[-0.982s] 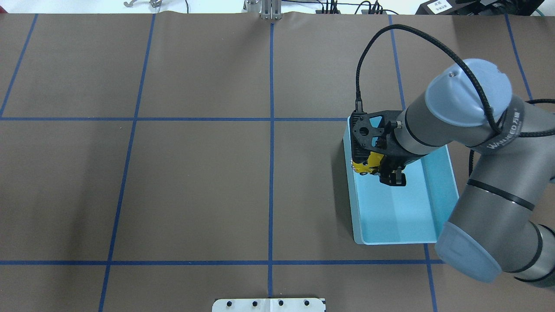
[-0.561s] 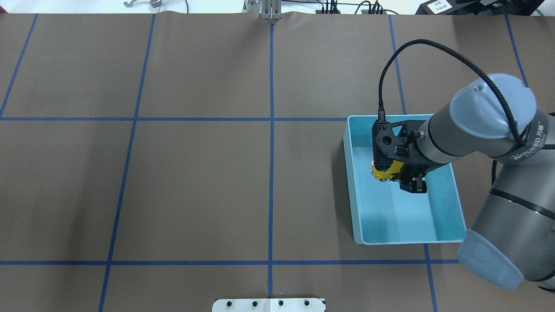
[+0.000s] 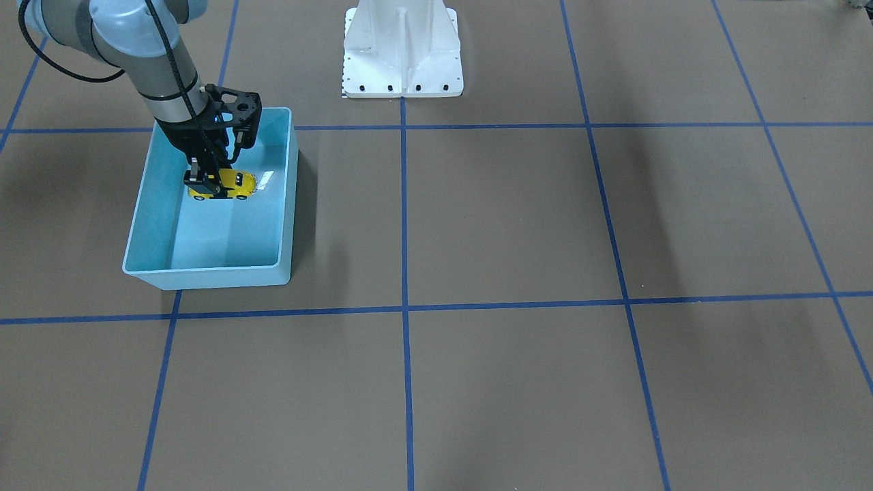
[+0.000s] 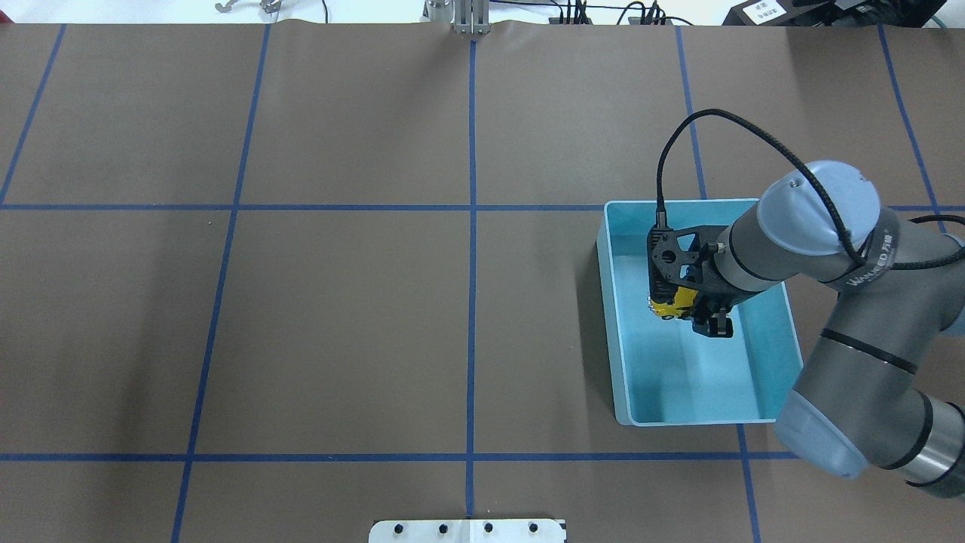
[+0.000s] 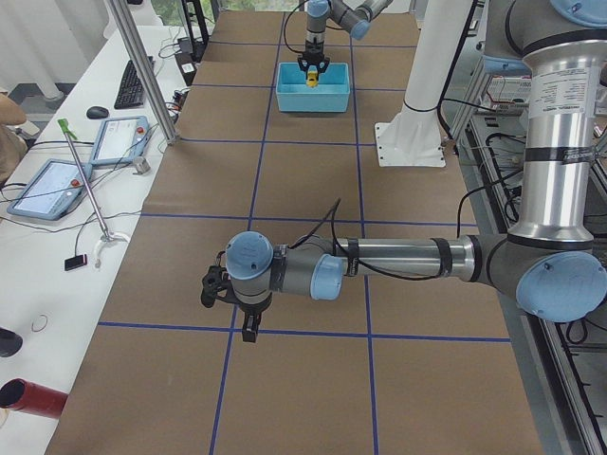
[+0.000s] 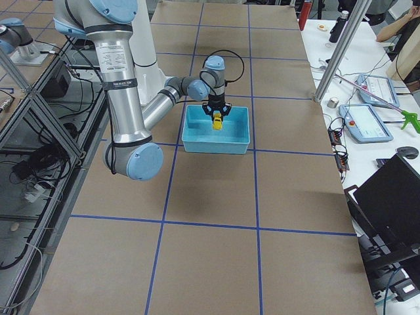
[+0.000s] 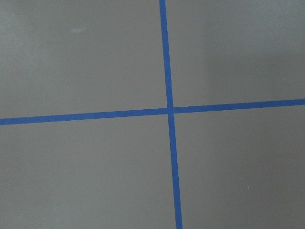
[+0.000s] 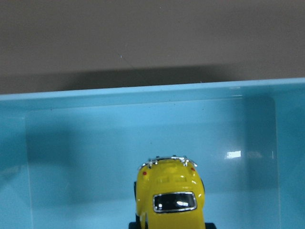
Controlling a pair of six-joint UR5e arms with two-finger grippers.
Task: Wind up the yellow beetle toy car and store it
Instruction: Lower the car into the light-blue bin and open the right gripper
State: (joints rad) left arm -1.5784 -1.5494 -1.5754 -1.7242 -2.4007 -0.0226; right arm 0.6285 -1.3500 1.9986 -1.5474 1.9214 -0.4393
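Observation:
The yellow beetle toy car [image 3: 228,185] is held inside the light blue bin [image 3: 204,276], low over its floor near the robot-side half. My right gripper [image 3: 210,183] is shut on the car's sides, pointing down into the bin. In the overhead view the car [image 4: 671,305] shows under the gripper [image 4: 697,313], within the bin [image 4: 614,339]. The right wrist view shows the car's rear [image 8: 170,195] and the bin's wall [image 8: 143,90]. My left gripper [image 5: 248,328] hangs over bare table far from the bin; I cannot tell whether it is open or shut.
The brown table bears a grid of blue tape lines [image 4: 472,226]. The white robot base [image 3: 402,54] stands at the table's robot-side edge. Aluminium posts [image 5: 142,66] and a side desk with tablets [image 5: 57,180] stand beyond the far edge.
My right arm carried the car from the bin's left wall further over the bin and lowered it down into the bin. The grip stayed shut.

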